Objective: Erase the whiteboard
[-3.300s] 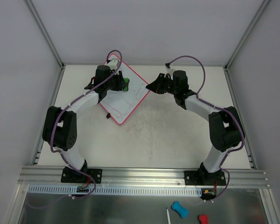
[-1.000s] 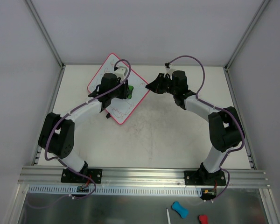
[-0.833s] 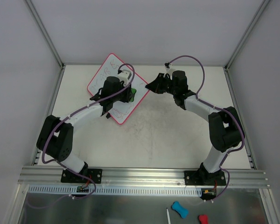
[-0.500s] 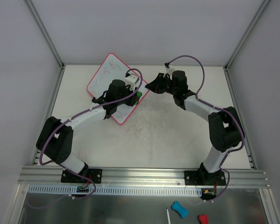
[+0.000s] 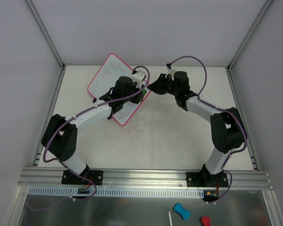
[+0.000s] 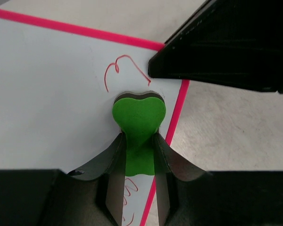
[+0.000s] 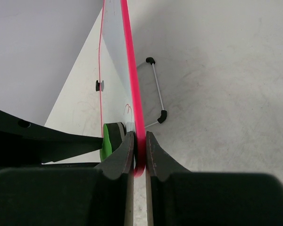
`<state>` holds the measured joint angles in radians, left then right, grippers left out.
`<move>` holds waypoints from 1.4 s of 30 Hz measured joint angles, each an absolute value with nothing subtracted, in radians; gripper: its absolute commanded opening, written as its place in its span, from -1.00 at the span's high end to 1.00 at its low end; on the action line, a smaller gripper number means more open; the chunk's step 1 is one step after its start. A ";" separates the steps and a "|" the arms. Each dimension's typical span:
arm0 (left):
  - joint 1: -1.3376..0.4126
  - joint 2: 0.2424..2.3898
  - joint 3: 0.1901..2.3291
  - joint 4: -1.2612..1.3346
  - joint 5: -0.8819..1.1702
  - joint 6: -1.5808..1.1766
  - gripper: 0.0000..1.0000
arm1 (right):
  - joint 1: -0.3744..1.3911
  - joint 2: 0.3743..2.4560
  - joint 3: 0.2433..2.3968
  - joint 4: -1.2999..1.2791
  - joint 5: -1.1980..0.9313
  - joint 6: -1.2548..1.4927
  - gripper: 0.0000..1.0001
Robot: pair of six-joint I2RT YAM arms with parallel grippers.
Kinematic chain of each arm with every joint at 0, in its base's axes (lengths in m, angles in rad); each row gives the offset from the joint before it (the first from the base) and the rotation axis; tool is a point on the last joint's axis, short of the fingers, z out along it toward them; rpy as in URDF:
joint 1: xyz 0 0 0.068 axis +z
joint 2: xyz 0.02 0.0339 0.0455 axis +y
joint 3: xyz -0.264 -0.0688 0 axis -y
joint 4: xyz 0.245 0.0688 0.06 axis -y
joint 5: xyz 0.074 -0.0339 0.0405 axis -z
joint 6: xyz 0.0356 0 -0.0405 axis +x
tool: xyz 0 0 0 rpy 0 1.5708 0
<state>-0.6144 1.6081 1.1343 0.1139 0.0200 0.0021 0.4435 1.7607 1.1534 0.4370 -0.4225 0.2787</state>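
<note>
Surface: pale table (image 5: 179, 132) | whiteboard (image 5: 107, 77): far side, left of centre, red scribbles on it | left gripper (image 6: 139, 143): clamped on green eraser (image 6: 139, 110), pressed on board | right gripper (image 7: 139, 141): pinching board's pink rim

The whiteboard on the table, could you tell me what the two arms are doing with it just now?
The right gripper is shut on the edge of the whiteboard at its right corner, holding it in place. The left gripper is shut on a green eraser, which sits on the board close to that same corner. Red scribbles show just ahead of the eraser, with more on the far left part of the board, so erasing is not finished.
</note>
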 measured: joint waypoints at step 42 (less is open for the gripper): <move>-0.648 1.746 1.415 -0.160 -0.141 -0.016 1.00 | 0.448 1.763 1.151 0.436 -0.389 0.274 1.00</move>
